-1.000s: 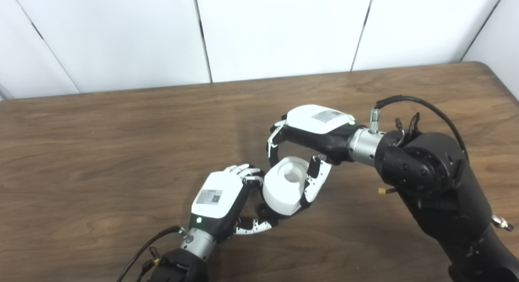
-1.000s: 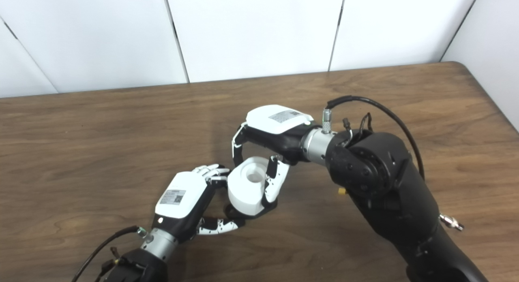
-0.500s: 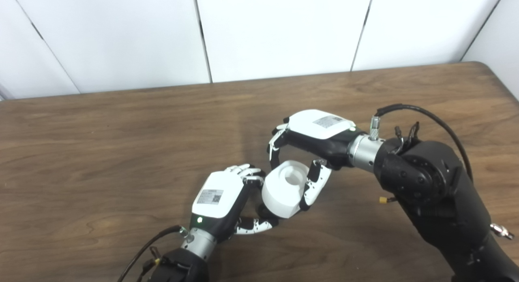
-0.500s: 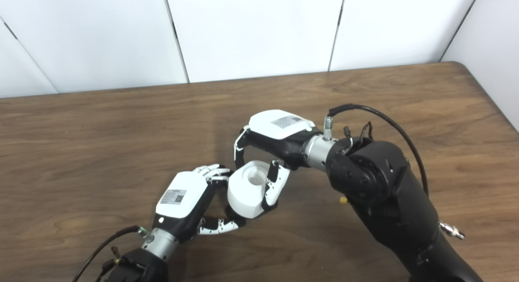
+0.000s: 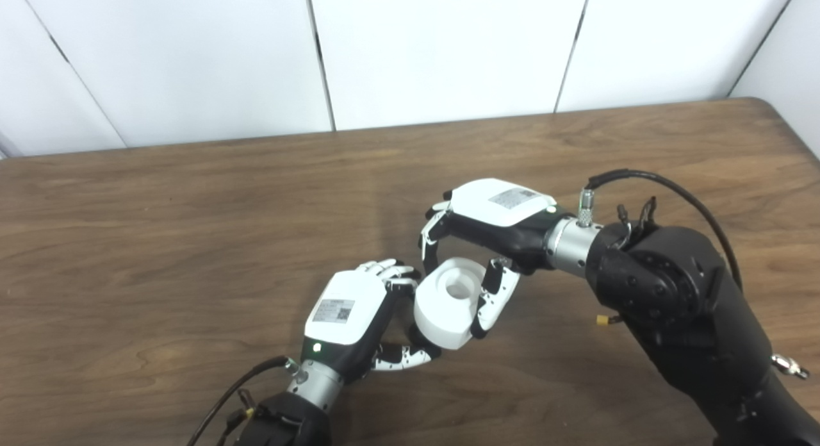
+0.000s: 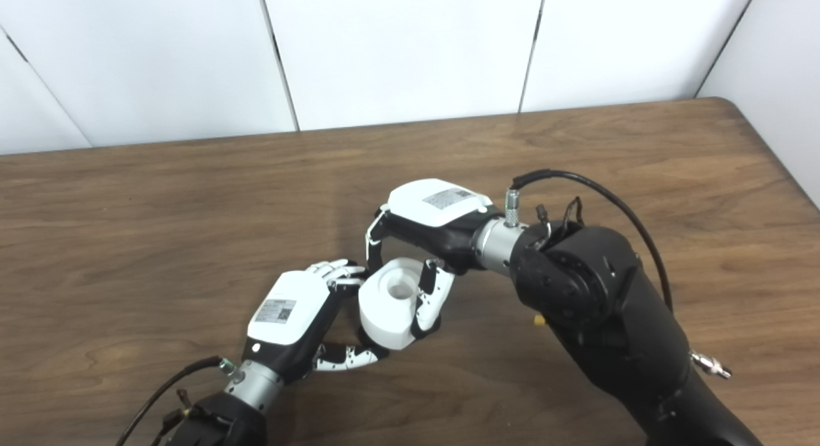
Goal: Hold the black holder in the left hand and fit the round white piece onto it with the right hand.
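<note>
right hand (image 5: pixel 477 241) grips round white piece (image 5: pixel 445 302) over wooden table (image 5: pixel 160 241), pressed against the black holder (image 5: pixel 416 336), mostly hidden in the closed left hand (image 5: pixel 359 318); seating looks underway, unconfirmed.

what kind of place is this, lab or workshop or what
Probably a robot test lab or data-collection booth. A bare wooden table stands against plain white wall panels, and the only things on it are the left hand and right hand working a round white piece.
</note>
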